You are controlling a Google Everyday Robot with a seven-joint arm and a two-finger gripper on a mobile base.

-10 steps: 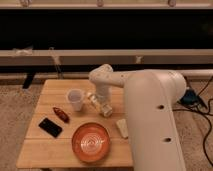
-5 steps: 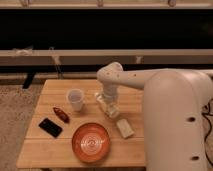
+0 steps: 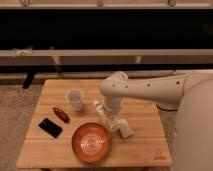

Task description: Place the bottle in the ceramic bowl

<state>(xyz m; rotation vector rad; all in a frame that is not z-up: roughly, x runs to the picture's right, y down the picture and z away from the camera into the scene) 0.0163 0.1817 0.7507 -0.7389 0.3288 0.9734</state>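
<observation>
Wooden slatted desk [image 3: 145,112] sits on speckled carpet w/ a dark window wall behind. My pincer [image 3: 111,119] hangs over desk centre, holding nothing, just above and right of the ceramic bowl [image 3: 91,142]. Clear cup [image 3: 75,99] is to its left; beige block [image 3: 126,131] lower right.

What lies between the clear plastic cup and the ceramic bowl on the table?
In the camera view, only bare wood of the table separates the clear cup from the ceramic bowl. The gripper sits to the right of that stretch.
</observation>
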